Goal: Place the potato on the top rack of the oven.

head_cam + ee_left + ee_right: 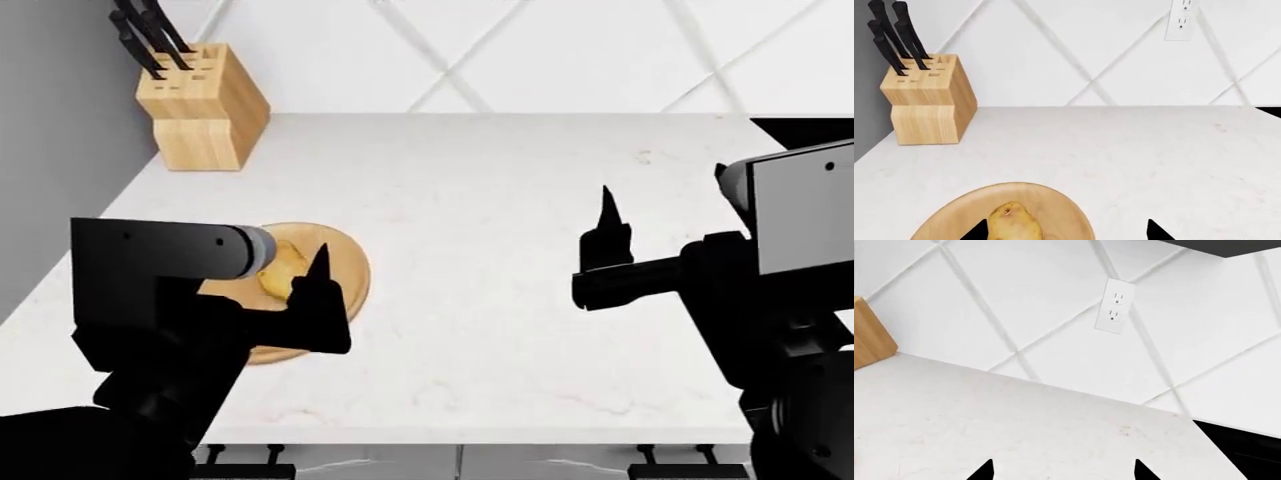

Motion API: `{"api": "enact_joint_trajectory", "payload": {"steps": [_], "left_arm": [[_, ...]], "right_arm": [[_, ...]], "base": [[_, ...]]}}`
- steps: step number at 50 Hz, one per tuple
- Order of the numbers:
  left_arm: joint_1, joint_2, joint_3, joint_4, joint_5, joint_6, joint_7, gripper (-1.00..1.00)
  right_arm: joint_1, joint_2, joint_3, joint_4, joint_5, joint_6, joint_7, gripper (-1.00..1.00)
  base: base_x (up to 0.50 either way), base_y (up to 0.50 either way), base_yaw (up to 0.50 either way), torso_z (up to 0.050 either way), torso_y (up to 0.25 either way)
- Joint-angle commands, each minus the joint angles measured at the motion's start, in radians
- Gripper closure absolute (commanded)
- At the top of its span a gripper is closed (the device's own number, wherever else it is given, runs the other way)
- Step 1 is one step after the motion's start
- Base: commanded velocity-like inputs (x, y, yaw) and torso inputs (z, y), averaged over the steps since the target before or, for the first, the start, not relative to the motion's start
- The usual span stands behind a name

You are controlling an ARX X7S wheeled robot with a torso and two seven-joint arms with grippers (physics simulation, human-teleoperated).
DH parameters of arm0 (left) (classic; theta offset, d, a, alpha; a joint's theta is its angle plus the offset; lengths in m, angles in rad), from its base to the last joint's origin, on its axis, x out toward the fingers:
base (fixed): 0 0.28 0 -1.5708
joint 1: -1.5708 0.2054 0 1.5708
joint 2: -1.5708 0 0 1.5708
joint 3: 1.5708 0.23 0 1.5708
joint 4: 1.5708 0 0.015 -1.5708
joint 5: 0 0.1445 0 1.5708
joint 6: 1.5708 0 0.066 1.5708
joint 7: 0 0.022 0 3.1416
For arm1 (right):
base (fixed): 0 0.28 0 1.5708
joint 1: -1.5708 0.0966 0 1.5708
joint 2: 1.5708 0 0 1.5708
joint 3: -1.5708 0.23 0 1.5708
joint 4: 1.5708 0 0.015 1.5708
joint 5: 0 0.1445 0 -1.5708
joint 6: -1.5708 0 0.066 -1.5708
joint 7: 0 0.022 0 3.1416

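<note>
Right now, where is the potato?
The potato lies on the round wooden board at the head view's left, directly beneath the open left gripper.

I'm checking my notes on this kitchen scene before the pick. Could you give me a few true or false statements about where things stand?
1. The potato lies on the round wooden board. True.
2. The left claw grips the potato. False: its fingers are open around it.
3. The knife block stands by the back wall. True.
4. The right claw holds a knife. False: it is empty and open.
</note>
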Motion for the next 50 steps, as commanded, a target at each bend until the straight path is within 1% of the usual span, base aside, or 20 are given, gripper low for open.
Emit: {"api": "enact_joint_trajectory", "payload": {"steps": [1,5,8,11,14,16,20,26,29,35,41,50], "left_arm": [[0.059,0.018,-0.003,0.053,-0.024,0.043,-0.098,-1.0],[0.062,0.035,0.019,0.04,-0.023,0.045,-0.145,-1.0],[0.037,0.035,0.044,0.019,-0.072,0.052,-0.211,-1.0],[0.026,0.041,0.067,0.005,-0.091,0.056,-0.268,-1.0],[0.032,0.047,0.09,-0.002,-0.087,0.05,-0.29,-1.0],[0.006,0.054,0.112,-0.02,-0.098,0.044,-0.307,-1.0],[-0.021,0.069,0.136,-0.05,-0.072,0.039,-0.331,-1.0],[-0.06,0.085,0.158,-0.131,0.0,0.024,-0.281,-1.0],[-0.056,0.092,0.166,-0.162,0.051,0.024,-0.24,-1.0],[-0.036,0.109,0.18,-0.182,0.117,0.036,-0.198,-1.0],[-0.061,0.118,0.207,-0.228,0.189,0.032,-0.164,-1.0],[-0.07,0.123,0.24,-0.283,0.249,0.032,-0.114,-1.0]], "right_arm": [[-0.029,0.002,0.003,-0.008,-0.058,-0.022,-0.051,-1.0],[-0.031,0.001,0.003,-0.01,-0.072,-0.031,-0.065,-1.0],[-0.073,0.002,0.019,-0.025,-0.103,-0.055,-0.091,-1.0],[-0.086,0.0,0.02,-0.033,-0.116,-0.065,-0.104,-1.0],[-0.089,0.001,0.02,-0.032,-0.133,-0.072,-0.12,-1.0],[-0.092,0.001,0.017,-0.031,-0.143,-0.075,-0.133,-1.0],[-0.108,0.003,0.015,-0.031,-0.169,-0.088,-0.161,-1.0],[-0.117,0.0,0.006,-0.027,-0.212,-0.107,-0.196,-1.0],[-0.11,0.001,-0.001,-0.018,-0.219,-0.106,-0.203,-1.0],[-0.112,0.0,-0.016,-0.006,-0.248,-0.114,-0.221,-1.0],[-0.118,0.002,-0.021,0.002,-0.268,-0.125,-0.237,-1.0],[-0.139,0.005,-0.031,0.015,-0.31,-0.151,-0.271,-1.0]], "base": [[0.0,0.0,0.0,0.0,0.0],[0.0,0.0,0.0,0.0,0.0],[0.0,0.0,0.0,0.0,0.0],[0.0,0.0,0.0,0.0,0.0],[0.0,0.0,0.0,0.0,0.0],[0.0,0.0,0.0,0.0,0.0],[0.0,0.0,0.0,0.0,0.0],[0.0,0.0,0.0,0.0,0.0],[0.0,0.0,0.0,0.0,0.0],[0.0,0.0,0.0,0.0,0.0],[0.0,0.0,0.0,0.0,0.0],[0.0,0.0,0.0,0.0,0.0]]}}
